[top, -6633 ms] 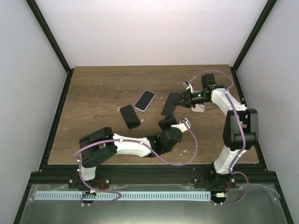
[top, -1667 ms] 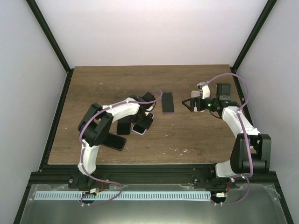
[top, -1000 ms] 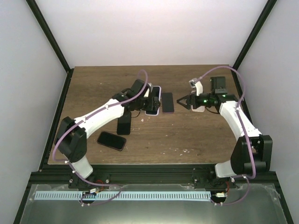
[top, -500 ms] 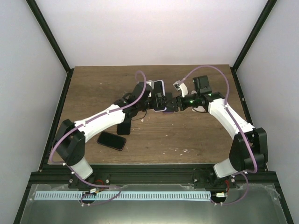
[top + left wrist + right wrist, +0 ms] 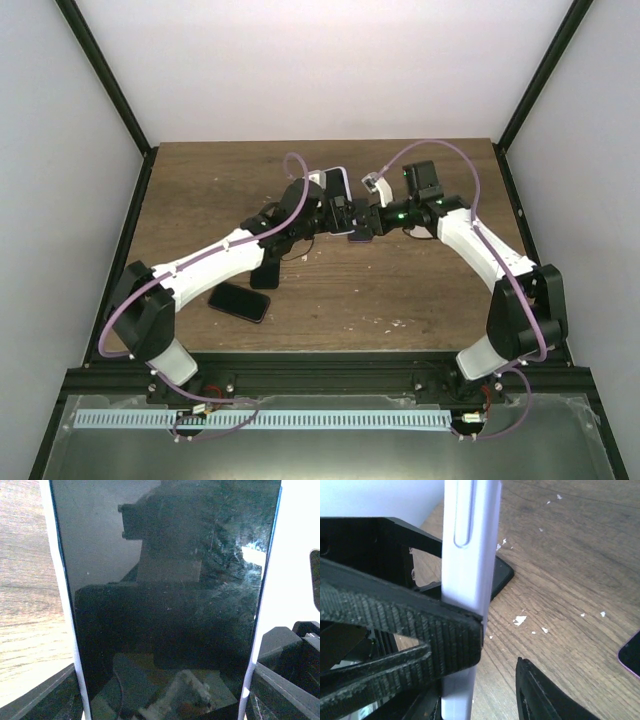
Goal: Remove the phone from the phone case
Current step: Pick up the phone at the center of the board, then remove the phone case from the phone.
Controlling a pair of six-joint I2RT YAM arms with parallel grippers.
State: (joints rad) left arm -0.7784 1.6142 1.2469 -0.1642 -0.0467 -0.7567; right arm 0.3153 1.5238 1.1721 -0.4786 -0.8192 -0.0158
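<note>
The phone (image 5: 165, 580) sits in its lavender phone case (image 5: 470, 540) and is held up off the wood, between the two arms over the far middle of the table (image 5: 420, 290). The left gripper (image 5: 167, 690) has it clamped across its width. Its jaws stand wide, one black finger (image 5: 55, 695) against each long edge of the case, and the dark glass fills the left wrist view.

The right gripper (image 5: 500, 675) comes at the case from the other side, edge-on. Its jaws are partly apart: the ribbed pad (image 5: 420, 625) lies against the case's side wall, just below a long button slot. The opposite finger (image 5: 545, 695) stands clear of the case with a gap between, so it has no hold on it.

The table is dark brown wood grain, scattered with small white crumbs (image 5: 520, 620). Two bare dark handsets lie flat on it near the left arm, one (image 5: 265, 272) beside the forearm and one (image 5: 238, 301) nearer the front edge. A third dark slab with a purple rim (image 5: 357, 237) shows just under the meeting grippers.

White walls (image 5: 320, 70) close in the back and both sides, with black frame posts (image 5: 105, 75) at the corners. Purple cables (image 5: 455, 165) loop over both arms
</note>
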